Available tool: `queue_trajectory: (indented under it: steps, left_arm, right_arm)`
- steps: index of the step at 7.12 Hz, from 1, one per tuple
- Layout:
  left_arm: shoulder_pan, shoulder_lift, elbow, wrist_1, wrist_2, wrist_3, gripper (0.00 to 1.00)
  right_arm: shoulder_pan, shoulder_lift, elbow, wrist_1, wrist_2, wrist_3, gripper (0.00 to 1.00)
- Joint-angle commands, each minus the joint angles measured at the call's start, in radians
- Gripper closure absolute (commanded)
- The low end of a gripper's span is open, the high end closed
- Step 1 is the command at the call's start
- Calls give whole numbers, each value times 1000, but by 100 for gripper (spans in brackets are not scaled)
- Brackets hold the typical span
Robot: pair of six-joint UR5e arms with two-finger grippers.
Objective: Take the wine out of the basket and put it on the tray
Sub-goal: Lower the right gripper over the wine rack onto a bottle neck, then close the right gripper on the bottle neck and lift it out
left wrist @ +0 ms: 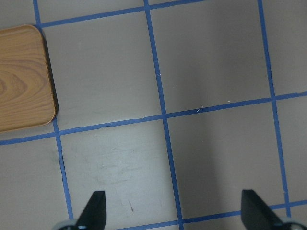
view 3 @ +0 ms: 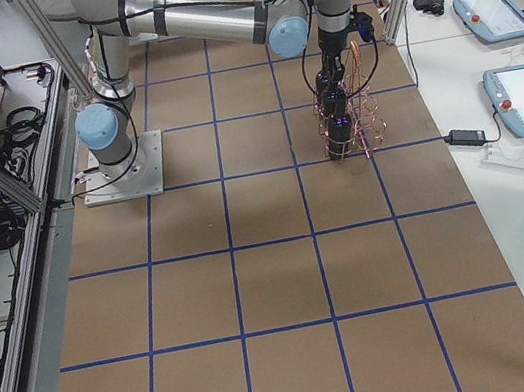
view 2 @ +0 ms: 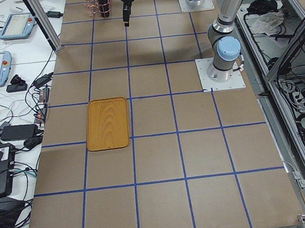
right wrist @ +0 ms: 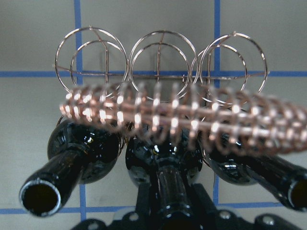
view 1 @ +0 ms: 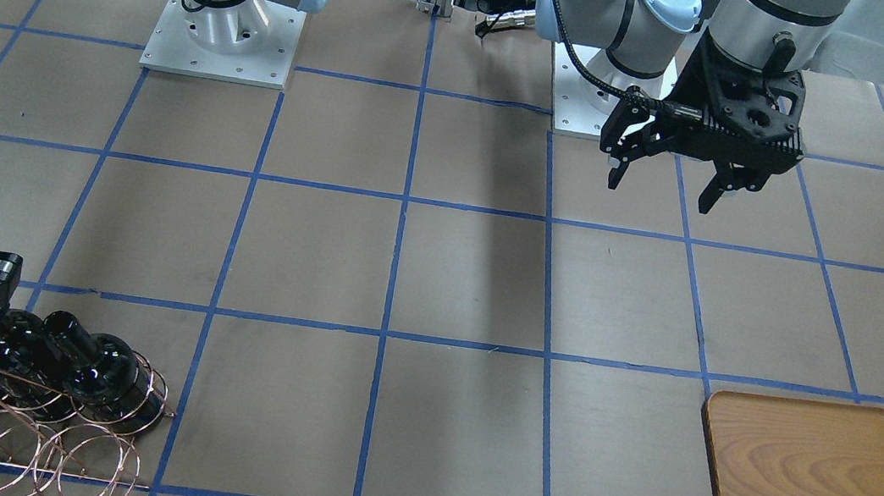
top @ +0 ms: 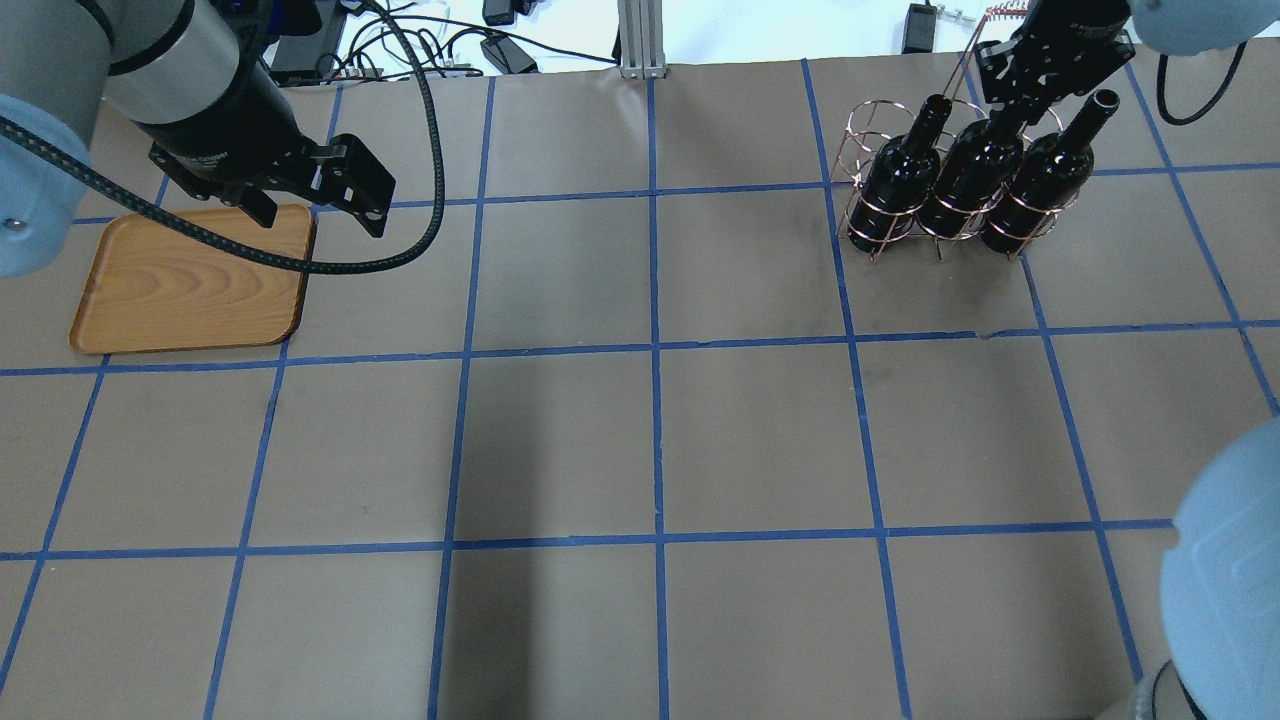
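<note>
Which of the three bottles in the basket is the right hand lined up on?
The middle bottle: its neck runs into the right hand, while the outer bottles point past it on either side.

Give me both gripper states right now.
Left gripper: open, holding nothing.
Right gripper: jaws on either side of the middle bottle at its neck, clamped on it.

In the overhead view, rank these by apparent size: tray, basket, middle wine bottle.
1. Tray and basket: similar spread, too close to rank.
2. Middle wine bottle: clearly smallest, its neck partly hidden.
</note>
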Motion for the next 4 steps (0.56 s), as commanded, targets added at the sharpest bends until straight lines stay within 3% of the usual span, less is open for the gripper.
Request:
queue_trajectory:
  steps: [1,4]
  left_arm:
    - [5,0,2,-2,2,0,0]
    - [8,0,11,-2,-1,0,0]
  right_arm:
    - [0,-79,-35,16,2,2,71]
    - [9,-186,-38,195,-1,6,71]
